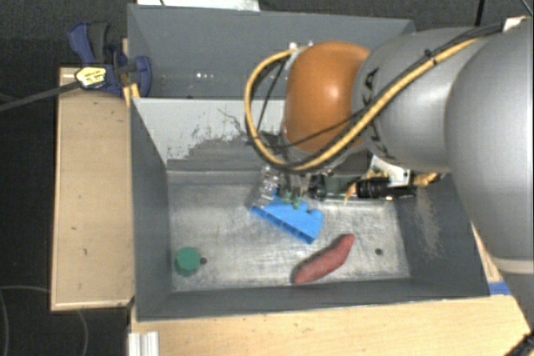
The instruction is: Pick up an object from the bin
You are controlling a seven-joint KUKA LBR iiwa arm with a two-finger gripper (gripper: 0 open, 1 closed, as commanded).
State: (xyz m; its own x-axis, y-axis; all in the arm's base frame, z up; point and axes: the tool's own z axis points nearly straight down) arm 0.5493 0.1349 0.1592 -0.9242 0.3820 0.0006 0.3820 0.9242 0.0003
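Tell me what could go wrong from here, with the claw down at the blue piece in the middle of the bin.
1. The blue flat piece lies on the bin floor with the claw at its upper-left end. Taken that far off-centre, it may swing or slip out on the lift.
2. The reddish oblong thing lies close by at the blue piece's lower right, so a dragged piece could knock into it.

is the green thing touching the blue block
No, the small green piece sits alone at the left of the bin, well apart from the blue block.
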